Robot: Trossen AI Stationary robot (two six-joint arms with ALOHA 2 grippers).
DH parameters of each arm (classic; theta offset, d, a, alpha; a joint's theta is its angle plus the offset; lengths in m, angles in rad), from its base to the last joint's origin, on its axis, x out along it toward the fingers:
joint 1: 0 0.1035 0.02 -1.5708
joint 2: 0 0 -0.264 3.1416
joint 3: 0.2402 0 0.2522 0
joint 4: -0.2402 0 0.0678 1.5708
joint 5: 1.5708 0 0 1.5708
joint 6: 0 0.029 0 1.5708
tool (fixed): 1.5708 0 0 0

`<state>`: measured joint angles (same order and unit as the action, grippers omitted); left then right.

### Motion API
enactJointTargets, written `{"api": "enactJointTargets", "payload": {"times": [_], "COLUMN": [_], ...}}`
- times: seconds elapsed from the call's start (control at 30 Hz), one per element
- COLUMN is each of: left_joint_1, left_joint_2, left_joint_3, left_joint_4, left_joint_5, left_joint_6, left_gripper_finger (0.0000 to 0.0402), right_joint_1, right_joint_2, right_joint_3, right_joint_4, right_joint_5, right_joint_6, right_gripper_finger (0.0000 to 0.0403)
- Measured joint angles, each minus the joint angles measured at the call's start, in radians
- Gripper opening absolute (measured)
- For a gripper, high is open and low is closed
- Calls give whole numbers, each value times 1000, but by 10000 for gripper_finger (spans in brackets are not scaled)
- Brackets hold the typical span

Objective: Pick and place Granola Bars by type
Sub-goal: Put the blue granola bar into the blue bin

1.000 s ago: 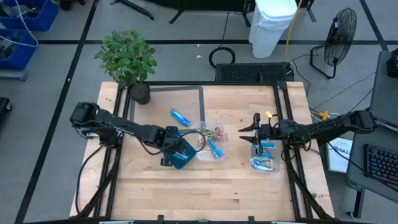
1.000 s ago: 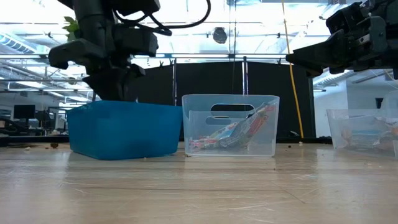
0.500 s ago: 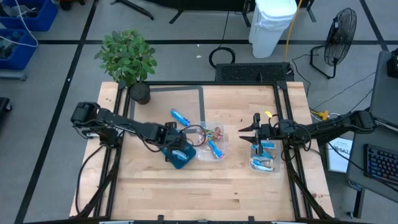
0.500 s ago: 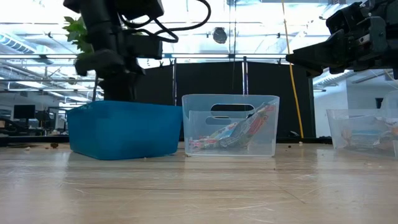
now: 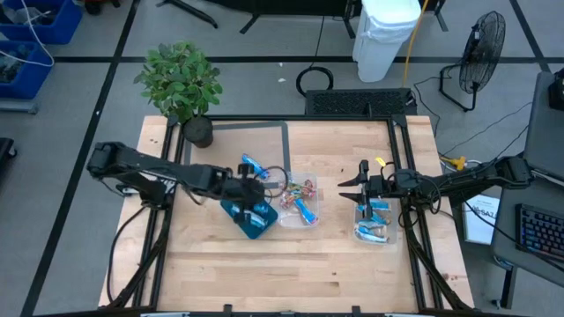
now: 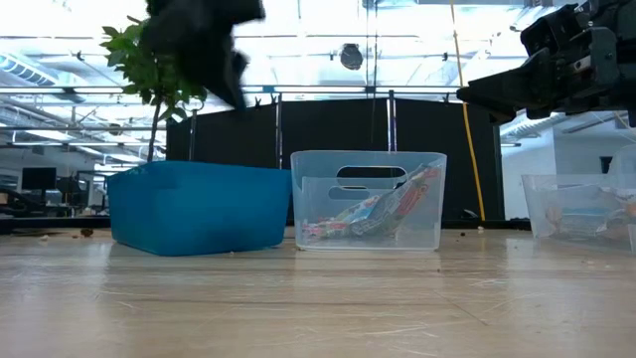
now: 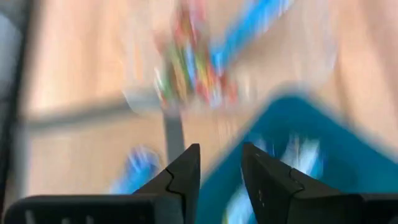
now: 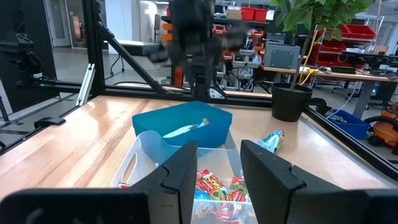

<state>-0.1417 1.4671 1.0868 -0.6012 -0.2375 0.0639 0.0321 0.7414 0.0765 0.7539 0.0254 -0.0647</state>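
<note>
My left gripper [image 5: 256,182] hangs open and empty above the far edge of the teal tray [image 5: 248,217], close to a darker blue bar [image 5: 253,165] lying on the table. Its wrist view is blurred, with a gap between the fingers [image 7: 221,163]. A light blue-and-white bar [image 8: 189,129] lies in the tray. The middle clear tub [image 5: 300,204] holds red/green multicoloured bars [image 8: 214,186] and one blue bar. My right gripper [image 5: 345,187] waits open in the air between that tub and the right clear tub [image 5: 374,224], which holds light blue bars.
A potted plant [image 5: 182,88] stands at the table's far left corner. Black frame rails run along the table's left and right sides. The tray [image 6: 199,209] and the two tubs [image 6: 368,204] [image 6: 581,209] stand in a row across the table's middle; bare wood lies toward the near edge.
My left gripper has risen from low over the teal tray and moved toward the table's far edge, toward the blue bar lying there; in the low view it has climbed nearly out of the picture. The right arm has kept still.
</note>
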Motion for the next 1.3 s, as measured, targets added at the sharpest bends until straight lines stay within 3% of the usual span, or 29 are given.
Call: {"api": "enactJointTargets", "payload": {"times": [0.2, 0.4, 0.47, 0.57, 0.7, 0.8, 1.3], "left_joint_1": [86, 269, 318, 343, 321, 323, 415], "left_joint_2": [-156, -239, -236, -208, -164, -128, 74], "left_joint_3": [-62, -182, -187, -184, -185, -185, -184], "left_joint_4": [178, 172, 139, 134, 159, 176, 159], "left_joint_5": [49, -2, 44, 72, -73, -70, -1], "left_joint_6": [28, -108, -105, 17, 261, 333, 334], "left_gripper_finger": [127, 130, 140, 164, 204, 230, 241], "right_joint_1": [0, 0, 0, 0, 0, 0, -1], "right_joint_2": [0, 0, 0, 0, 0, 0, 0], "right_joint_3": [0, 0, 0, 0, 0, 0, 0], "right_joint_4": [-2, -3, 0, 4, 4, 2, 5], "right_joint_5": [4, 4, 2, 3, 3, 4, 24], "right_joint_6": [-2, -3, -3, -3, -3, -3, -21], "right_gripper_finger": [114, 114, 114, 114, 114, 114, 114]}}
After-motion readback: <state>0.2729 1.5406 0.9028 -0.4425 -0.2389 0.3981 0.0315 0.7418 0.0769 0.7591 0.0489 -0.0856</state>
